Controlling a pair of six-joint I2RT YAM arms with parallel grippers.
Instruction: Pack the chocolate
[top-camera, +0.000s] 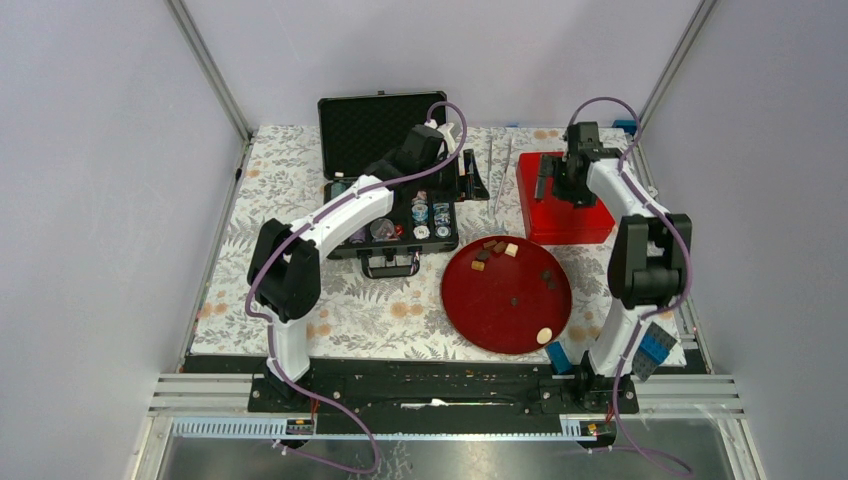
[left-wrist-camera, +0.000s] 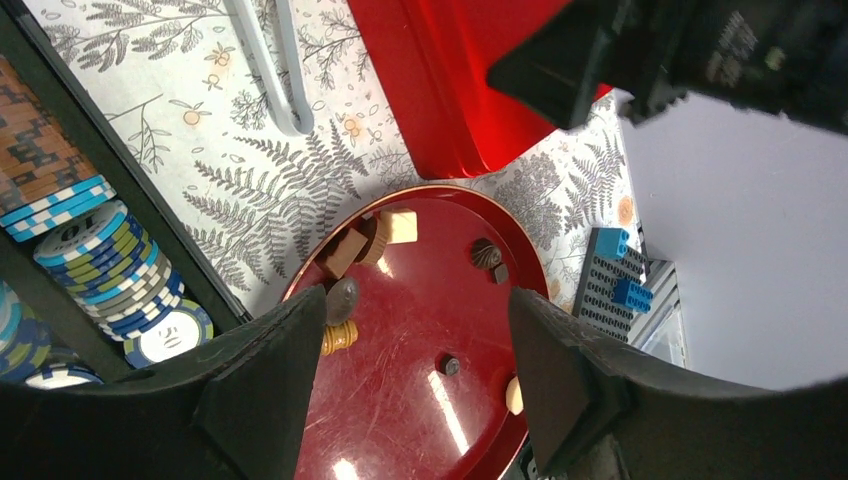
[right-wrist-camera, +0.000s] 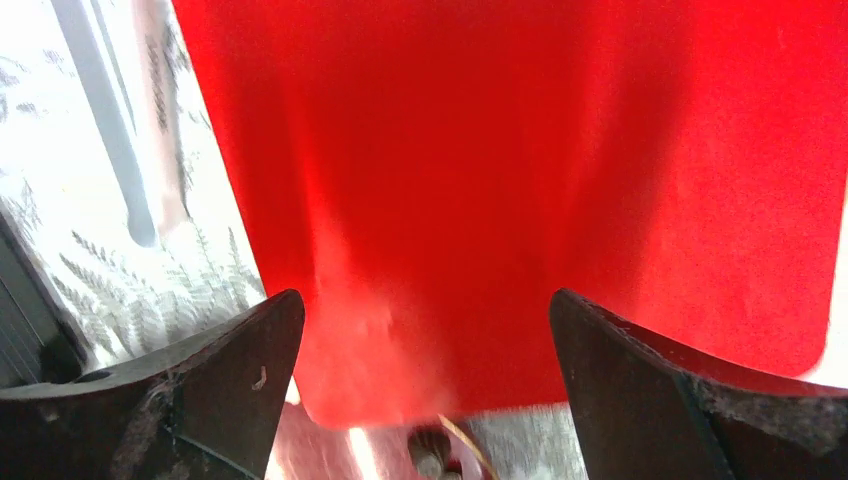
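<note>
Chocolate pieces (top-camera: 511, 249) lie scattered on the red plate (top-camera: 490, 312).

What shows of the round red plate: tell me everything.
The plate is a round, glossy dark-red disc with a low rim and fine scratches, plastic by its look. It lies flat on the fern-print cloth, just on the near side of the red box. Small chocolate pieces lie scattered on it, most near its far rim.

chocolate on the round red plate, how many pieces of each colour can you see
dark brown pieces: 5
tan pieces: 2
cream pieces: 2
total: 9 visible on the red plate
</note>
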